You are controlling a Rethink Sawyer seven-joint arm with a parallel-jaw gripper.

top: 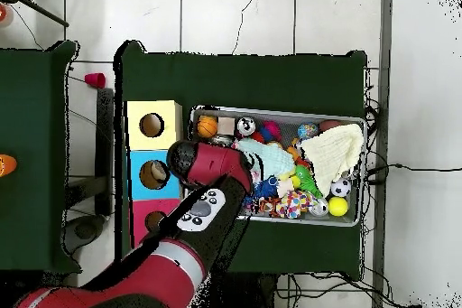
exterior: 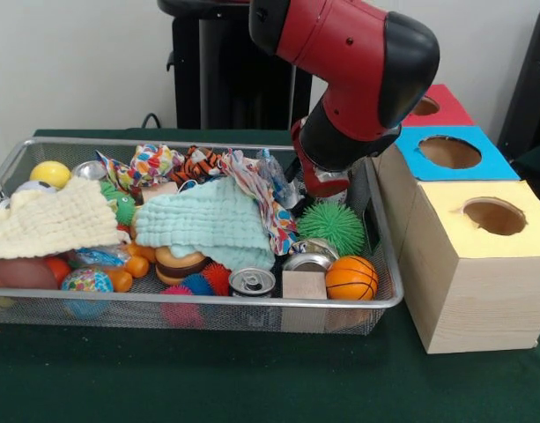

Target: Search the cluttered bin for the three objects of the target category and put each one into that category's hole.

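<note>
Red and black arm (exterior: 358,79) reaches down into the bin (exterior: 40,304) at its end nearest the boxes; the tool (exterior: 327,181) sits low beside the green spiky ball (exterior: 331,226); whether it is released or clenched cannot be told; the blue-topped box's hole (exterior: 449,152) stands just outside the bin, between the red and yellow tops; a crinkly clear bottle (exterior: 95,170) lies at the far back rim; bench (exterior: 252,379) green.
</note>
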